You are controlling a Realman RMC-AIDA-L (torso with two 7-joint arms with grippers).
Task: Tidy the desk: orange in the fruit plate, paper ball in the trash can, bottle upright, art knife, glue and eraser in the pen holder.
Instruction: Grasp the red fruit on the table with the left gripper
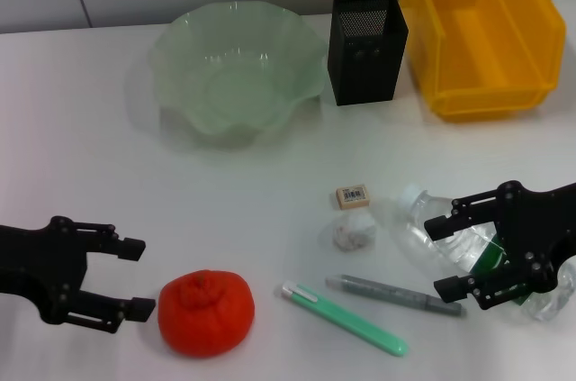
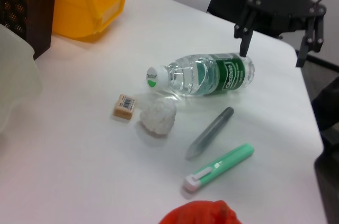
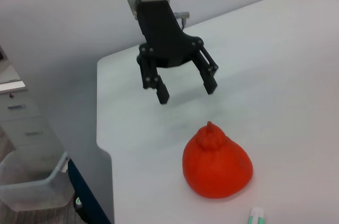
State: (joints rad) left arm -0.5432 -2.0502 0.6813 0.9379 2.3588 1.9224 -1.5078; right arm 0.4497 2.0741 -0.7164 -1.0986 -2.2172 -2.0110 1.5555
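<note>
Lower left of the head view, the left gripper [image 1: 137,277] gapes empty beside the orange [image 1: 206,312]; lower right, the right gripper [image 1: 441,259] spreads over the lying bottle [image 1: 432,237]. Either round object could roll off under a glancing pinch.

The right gripper [image 1: 447,258] covers the middle of the lying bottle [image 1: 423,219] in the head view. At the upper right the picture's edge cuts the yellow bin [image 1: 477,30]. In the left wrist view only the orange's [image 2: 204,213] top shows at the lower edge. The eraser's [image 1: 352,195] label is too small to read.
</note>
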